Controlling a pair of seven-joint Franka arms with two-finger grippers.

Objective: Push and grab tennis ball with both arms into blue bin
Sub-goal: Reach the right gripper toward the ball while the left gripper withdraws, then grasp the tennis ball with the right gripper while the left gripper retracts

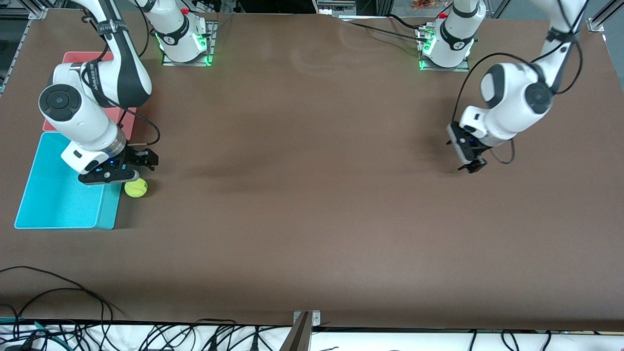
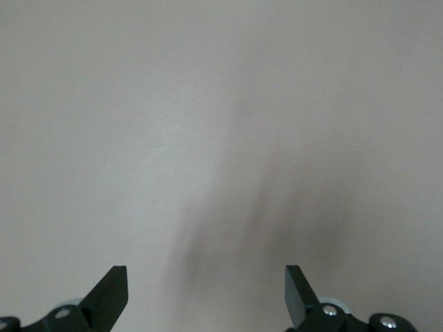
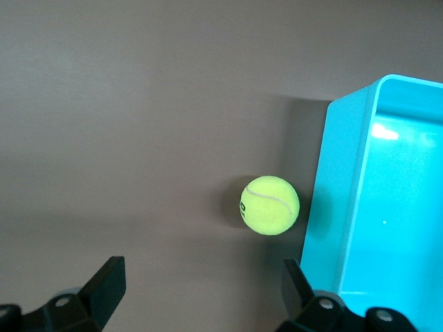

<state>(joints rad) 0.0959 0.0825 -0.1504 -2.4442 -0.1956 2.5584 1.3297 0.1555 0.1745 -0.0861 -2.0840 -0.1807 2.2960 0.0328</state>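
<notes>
The right gripper (image 1: 127, 170) hangs well above the table (image 1: 312, 195) at the right arm's end, beside the blue bin (image 1: 29, 195). Its two black fingers (image 3: 104, 287) are spread wide apart and hold nothing. The tennis ball (image 1: 136, 187) sits on the table, just outside the long wall of the blue bin, very close to that wall. In the right wrist view the tennis ball (image 3: 270, 205) lies out past the open fingers, not between them, and the gripper does not touch it. The blue bin (image 3: 346, 180) has tall walls and a rounded corner, and its inside looks bare. A pink bin (image 1: 73, 57) sits next to the blue bin, farther from the front camera, partly hidden by the right arm. The left gripper (image 1: 470, 161) moves over bare table at the left arm's end, well apart from the ball and the bins. Its fingers (image 2: 111, 294) are also wide apart, with nothing in them, and only plain table shows under them. Between the two grippers the brown table is one big flat open space. Black cables (image 1: 73, 312) lie along the edge nearest the front camera.
</notes>
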